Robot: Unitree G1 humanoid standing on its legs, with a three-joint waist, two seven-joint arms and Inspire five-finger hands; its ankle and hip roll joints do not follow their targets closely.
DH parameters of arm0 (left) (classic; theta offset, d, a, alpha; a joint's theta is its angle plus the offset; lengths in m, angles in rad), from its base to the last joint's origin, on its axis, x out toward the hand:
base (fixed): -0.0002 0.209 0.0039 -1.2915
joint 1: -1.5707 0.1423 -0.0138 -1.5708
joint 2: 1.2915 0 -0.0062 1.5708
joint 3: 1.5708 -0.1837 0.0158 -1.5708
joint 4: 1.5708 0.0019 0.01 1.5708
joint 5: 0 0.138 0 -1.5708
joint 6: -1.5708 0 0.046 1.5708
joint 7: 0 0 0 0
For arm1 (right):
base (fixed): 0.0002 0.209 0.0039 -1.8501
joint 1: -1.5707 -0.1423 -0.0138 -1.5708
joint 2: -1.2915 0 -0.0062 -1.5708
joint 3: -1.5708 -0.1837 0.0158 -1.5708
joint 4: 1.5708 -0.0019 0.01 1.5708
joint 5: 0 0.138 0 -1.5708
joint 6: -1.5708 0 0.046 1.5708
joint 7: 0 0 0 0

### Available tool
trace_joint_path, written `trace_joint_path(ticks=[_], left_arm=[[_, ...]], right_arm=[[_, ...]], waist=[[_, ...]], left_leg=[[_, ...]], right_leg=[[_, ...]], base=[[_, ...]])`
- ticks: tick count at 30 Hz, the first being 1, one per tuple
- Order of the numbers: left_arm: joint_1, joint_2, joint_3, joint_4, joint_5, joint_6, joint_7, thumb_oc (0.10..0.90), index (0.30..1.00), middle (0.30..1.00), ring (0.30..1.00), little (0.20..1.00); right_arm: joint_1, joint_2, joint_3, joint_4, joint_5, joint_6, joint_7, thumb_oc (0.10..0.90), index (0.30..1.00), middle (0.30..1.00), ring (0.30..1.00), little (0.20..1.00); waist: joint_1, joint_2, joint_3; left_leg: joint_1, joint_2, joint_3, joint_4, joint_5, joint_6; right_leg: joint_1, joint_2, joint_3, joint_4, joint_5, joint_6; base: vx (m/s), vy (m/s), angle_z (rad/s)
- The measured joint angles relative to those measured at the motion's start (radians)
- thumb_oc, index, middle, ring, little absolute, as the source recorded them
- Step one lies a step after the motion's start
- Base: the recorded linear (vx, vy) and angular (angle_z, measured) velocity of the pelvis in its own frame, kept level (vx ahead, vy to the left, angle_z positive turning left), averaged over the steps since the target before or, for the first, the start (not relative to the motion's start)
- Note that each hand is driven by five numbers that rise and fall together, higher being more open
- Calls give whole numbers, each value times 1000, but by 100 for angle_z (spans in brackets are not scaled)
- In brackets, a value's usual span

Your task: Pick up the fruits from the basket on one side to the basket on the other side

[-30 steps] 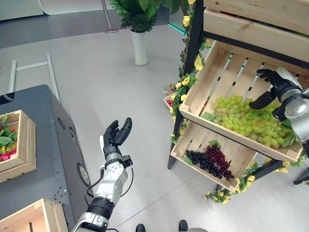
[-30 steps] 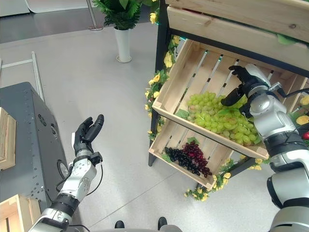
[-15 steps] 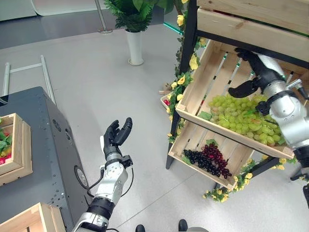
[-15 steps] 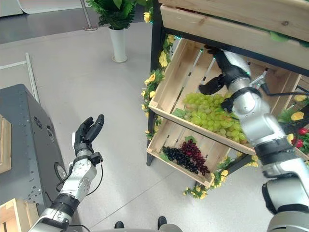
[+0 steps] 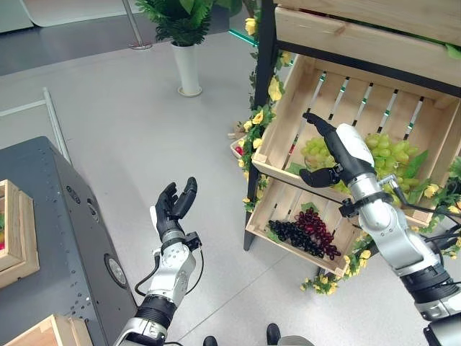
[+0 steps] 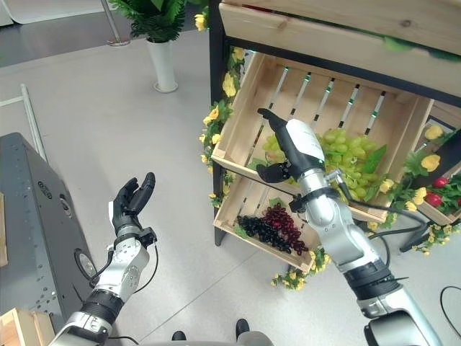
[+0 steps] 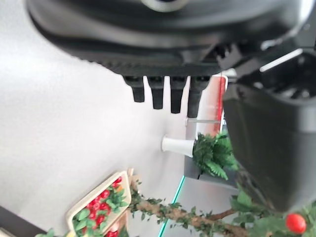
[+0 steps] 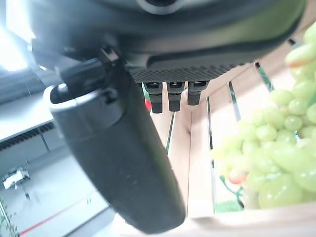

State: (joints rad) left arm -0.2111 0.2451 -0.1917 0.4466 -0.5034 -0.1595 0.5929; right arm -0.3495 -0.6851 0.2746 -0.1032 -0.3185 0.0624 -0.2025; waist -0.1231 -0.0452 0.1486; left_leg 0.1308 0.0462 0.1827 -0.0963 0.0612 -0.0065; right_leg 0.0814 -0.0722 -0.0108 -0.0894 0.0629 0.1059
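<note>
A slanted wooden crate on the shelf holds a pile of green grapes. My right hand hovers over the crate's front left part, just above the near edge of the grapes, open, with straight fingers and the thumb spread, holding nothing. In the right wrist view the green grapes lie beside the straight fingers. A lower crate holds dark and red grapes. My left hand is raised over the floor, open and holding nothing. A wooden crate stands on the grey table.
The black shelf frame carries yellow flowers, and another crate hangs close above my right hand. A potted plant in a white vase stands behind. The grey table is at the left, with a second crate at its near corner.
My right hand has swept from the crate's back right, across the grapes, to its front left. The camera has panned right. My left hand has stayed as it was.
</note>
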Motion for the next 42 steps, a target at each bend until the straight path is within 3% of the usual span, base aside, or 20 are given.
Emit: trace_joint_path(ticks=[7, 13, 21, 32, 42], left_arm=[[39, -34, -2, 0, 1, -12, 16, 800, 900, 900, 900, 900], [57, -39, -45, 0, 39, -84, 25, 800, 900, 900, 900, 900], [98, -36, -128, 42, 150, -160, 46, 800, 900, 900, 900, 900], [211, -37, -206, 166, 360, -229, 189, 800, 900, 900, 900, 900], [248, -17, -205, 313, 401, -242, 194, 800, 900, 900, 900, 900]], right_arm=[[106, 16, -37, -108, -120, -144, -141, 800, 900, 900, 900, 900], [198, 74, -27, -128, -151, -306, -176, 800, 900, 900, 900, 900], [246, 87, 129, -94, -240, -471, -193, 800, 900, 900, 900, 900], [277, 100, 290, 204, -351, -546, -314, 800, 900, 900, 900, 900], [289, 136, 407, 432, -343, -563, -329, 800, 900, 900, 900, 900]], waist=[[-23, 26, 0], [-25, 30, 0], [-13, 32, -2], [59, 25, -7], [131, -18, -34]], left_leg=[[4, 1, 14, 0, -3, -1], [5, 3, 20, 0, -3, -1], [1, 4, 19, 0, -3, -1], [-11, 4, -18, 0, -2, -2], [-42, 1, -91, 0, 10, -9]], right_leg=[[-3, 1, 10, 0, 0, 1], [-6, 2, 13, 0, 1, 2], [-8, 2, 19, 0, 1, 2], [-2, -1, -28, 0, -4, -1], [3, -1, -98, 0, -17, -7]], base=[[1, 3, -6], [1, -1, -2], [-6, -44, 0], [4, -55, 10], [-15, -8, 20]])
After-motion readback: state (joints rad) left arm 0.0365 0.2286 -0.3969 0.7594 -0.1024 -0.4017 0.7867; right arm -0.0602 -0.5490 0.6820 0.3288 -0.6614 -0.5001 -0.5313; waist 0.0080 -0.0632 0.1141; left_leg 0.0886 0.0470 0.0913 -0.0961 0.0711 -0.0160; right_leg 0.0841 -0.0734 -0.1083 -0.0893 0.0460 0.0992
